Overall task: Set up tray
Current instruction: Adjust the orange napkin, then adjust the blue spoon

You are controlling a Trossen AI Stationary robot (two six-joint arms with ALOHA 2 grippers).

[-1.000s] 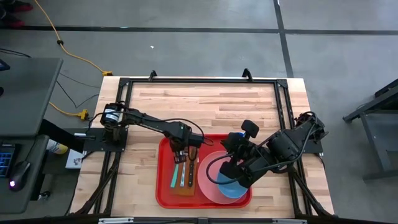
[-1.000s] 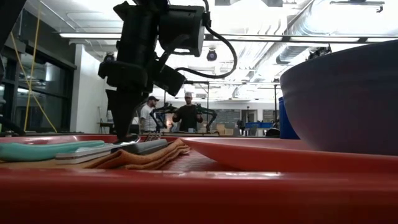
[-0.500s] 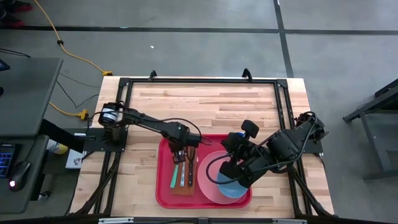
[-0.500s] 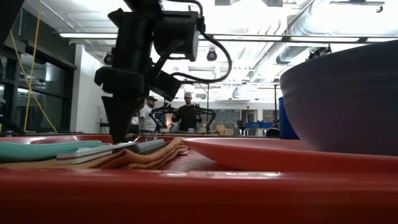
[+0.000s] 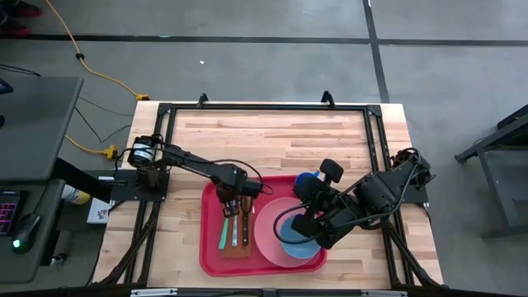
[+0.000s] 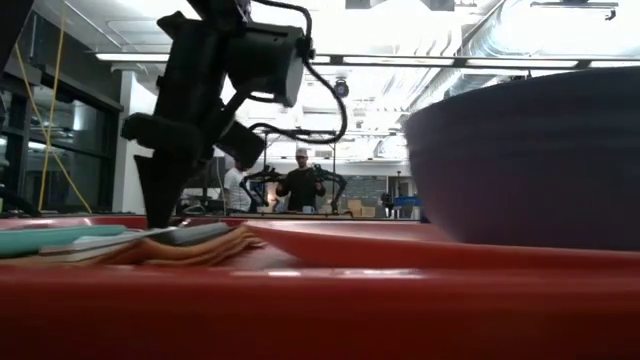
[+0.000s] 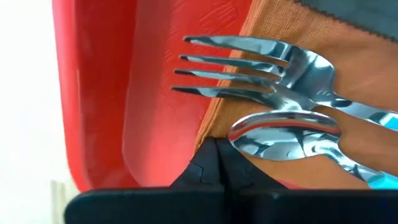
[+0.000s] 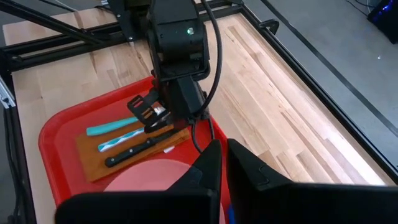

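Note:
The red tray (image 5: pixel 209 257) lies flat on the wooden table. On it lie an orange-brown napkin (image 5: pixel 242 247) with a teal-handled fork, a spoon and a black-handled knife, a pink plate (image 5: pixel 266 239), and a blue bowl (image 5: pixel 297 244) standing on the plate. My left gripper (image 5: pixel 233 206) is shut and points down inside the tray at the napkin's far end, next to the fork tines (image 7: pixel 217 65) and the spoon (image 7: pixel 283 134). My right gripper (image 5: pixel 307 221) is shut and hovers over the bowl without touching it. My left gripper presses its shut fingertips (image 7: pixel 217 163) down on the tray's floor (image 7: pixel 168 124) right at the napkin's far edge (image 7: pixel 208 127). It comes from above, pointing down. The tray stays flat on the table under it.
A blue object (image 5: pixel 304 178) shows just inside the tray's far edge, behind the right arm. A black frame (image 5: pixel 264 107) runs around the table. Bare wood lies on the far half of the table (image 5: pixel 272 136). People stand in the room beyond (image 6: pixel 300 185).
My left gripper has moved toward the table's left edge, still shut and pointing down. The tray has slid left along the table with it, carrying napkin, cutlery, plate and bowl. The right arm has kept still, so the bowl now sits farther left under it.

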